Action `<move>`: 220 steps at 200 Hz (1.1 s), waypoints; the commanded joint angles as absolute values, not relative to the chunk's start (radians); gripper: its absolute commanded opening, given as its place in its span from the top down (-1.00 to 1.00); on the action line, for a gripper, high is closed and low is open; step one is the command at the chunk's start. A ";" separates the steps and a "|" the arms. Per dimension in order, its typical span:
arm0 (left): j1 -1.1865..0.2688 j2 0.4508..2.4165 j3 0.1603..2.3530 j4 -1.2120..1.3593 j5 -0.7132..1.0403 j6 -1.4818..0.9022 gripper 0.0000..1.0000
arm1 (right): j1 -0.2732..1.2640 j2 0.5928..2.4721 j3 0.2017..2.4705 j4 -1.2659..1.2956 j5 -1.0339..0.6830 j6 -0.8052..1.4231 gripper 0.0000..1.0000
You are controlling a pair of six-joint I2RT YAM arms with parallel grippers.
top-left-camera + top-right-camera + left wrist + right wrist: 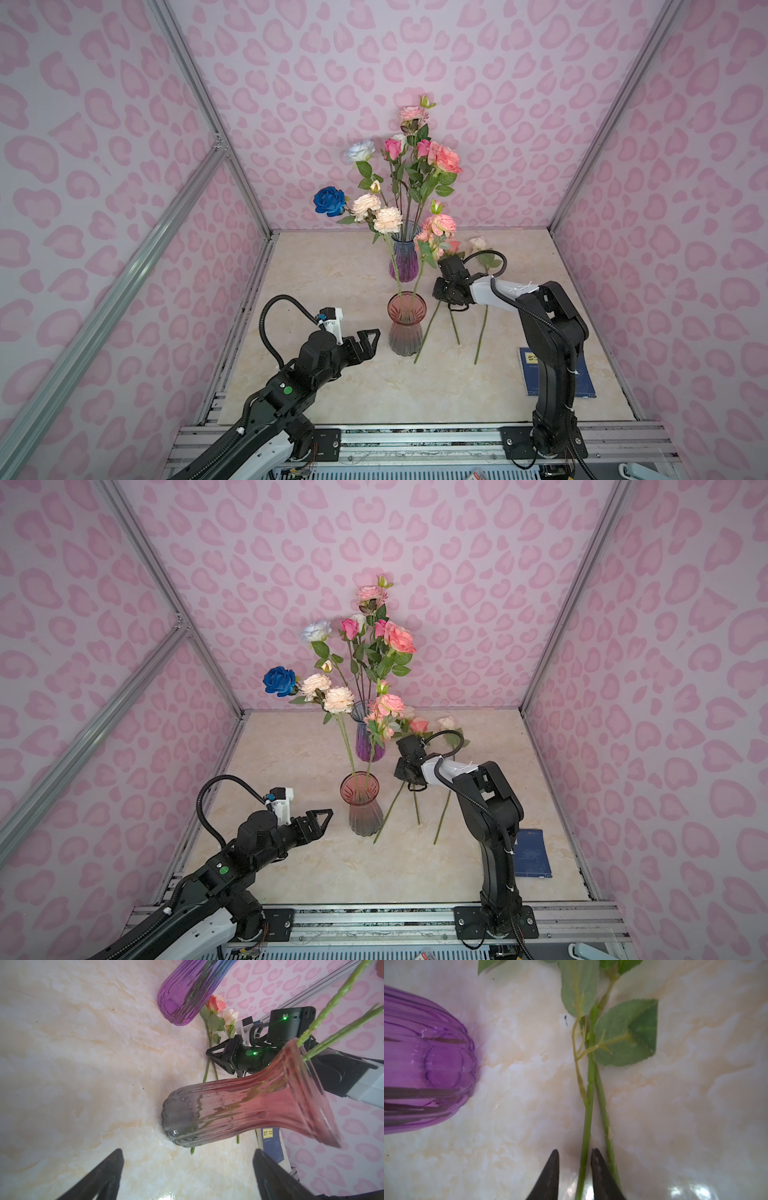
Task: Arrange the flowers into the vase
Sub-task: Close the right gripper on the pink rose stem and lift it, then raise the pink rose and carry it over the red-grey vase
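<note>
Marbled cream tabletop [332,386], glossy, and nearest to us the left end effector [188,1153] hovers with its black triangular fingers spread wide. It holds nothing and is aimed at the rose-tinted vase [406,328]. Off to the right, a flat dark-blue book [586,384] lies partly under the right arm [552,332].

That vase is ribbed glass, smoky grey at the foot, blushing red up to a flared mouth. Two flowers [387,220] stand in it, stems leaning slightly, cream and pink heads up. Just beside it, three loose stems [428,332] lie flat, cut ends toward the near edge, heads toward the back.

Over them, the right end effector [575,1153] points down, its fingers narrowed to a slim gap straddling one green stem [584,1136]. A strip of tabletop shows between finger and stem, so it's not clamped.

Farther back, the purple vase [404,262], ribbed and shading to blue at the rim, carries the tall bunch upright, with the deep blue rose [329,201] leaning left. Behind, pink blotch-patterned walls [498,62].
</note>
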State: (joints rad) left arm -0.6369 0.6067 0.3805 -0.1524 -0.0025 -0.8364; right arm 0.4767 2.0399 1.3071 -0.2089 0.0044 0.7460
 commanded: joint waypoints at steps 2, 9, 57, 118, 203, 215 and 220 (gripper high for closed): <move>-0.636 0.596 0.376 -0.143 -0.024 -0.816 -0.96 | 0.481 2.069 1.322 -0.278 0.052 0.757 0.62; -0.635 0.593 0.376 -0.146 -0.028 -0.813 -0.96 | 0.480 2.072 1.327 -0.281 0.057 0.760 0.70; -0.635 0.578 0.374 -0.165 -0.047 -0.808 -0.95 | 0.481 2.025 1.298 -0.244 0.067 0.771 0.94; -0.634 0.635 0.433 -0.160 -0.042 -0.790 -0.95 | 0.486 1.762 1.103 -0.046 0.054 0.770 1.00; -0.636 0.704 0.465 -0.067 0.081 -0.846 -1.00 | 0.455 1.226 0.837 -0.028 0.186 0.652 1.00; -0.641 0.746 0.471 -0.050 0.117 -0.858 -0.96 | 0.442 1.155 0.799 -0.023 0.203 0.640 1.00; -0.643 0.760 0.479 -0.056 0.123 -0.857 -0.95 | 0.438 1.126 0.782 -0.025 0.212 0.636 1.00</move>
State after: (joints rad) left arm -0.6369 0.7090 0.4690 -0.1326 0.0292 -0.8288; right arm 0.4522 1.2221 0.8371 -0.0475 0.1474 0.6834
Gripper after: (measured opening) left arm 0.990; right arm 0.049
